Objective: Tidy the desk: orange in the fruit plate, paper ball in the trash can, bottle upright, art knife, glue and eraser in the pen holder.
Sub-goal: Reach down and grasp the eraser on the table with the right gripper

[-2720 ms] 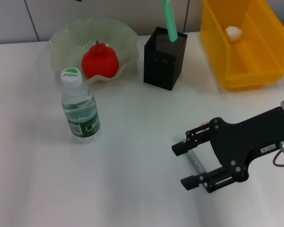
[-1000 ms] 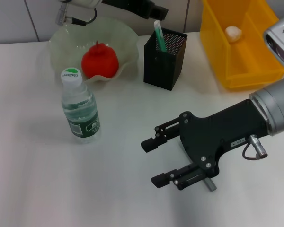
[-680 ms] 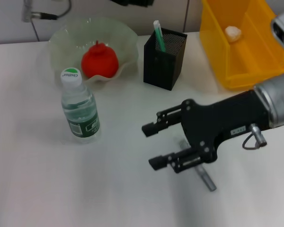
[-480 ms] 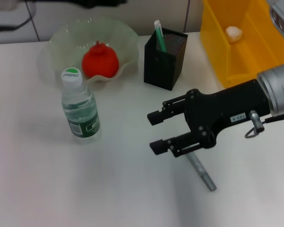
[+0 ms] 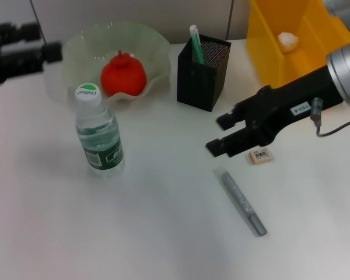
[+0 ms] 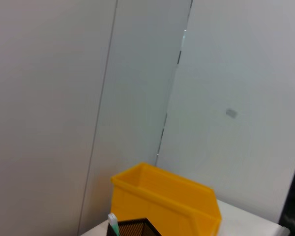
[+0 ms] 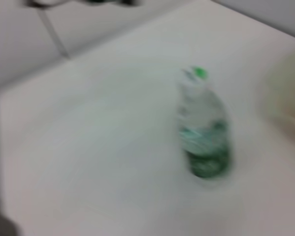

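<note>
- The right gripper [image 5: 217, 134] has been moved away from the grey knife [image 5: 241, 202] toward the far right of the worktop [image 5: 163, 233]; its jaws are held wide apart, and nothing is between them.
- The knife is left lying flat on the worktop, not picked up. The eraser [image 5: 261, 155], hidden a moment ago, is now seen just beside the gripper. It is judged that the eraser is the next target.
- The left gripper [image 5: 23, 49] has been pulled back to the left edge, near the plate [image 5: 81, 44]; its jaws are open.
- The orange [image 5: 123, 76] is lying in the plate.
- A green-and-white stick [image 5: 195, 46] is standing in the pen holder [image 5: 202, 73].
- The paper ball [image 5: 287, 39] is lying in the trash can [image 5: 297, 58].
- The bottle [image 5: 99, 133] is standing upright.
</note>
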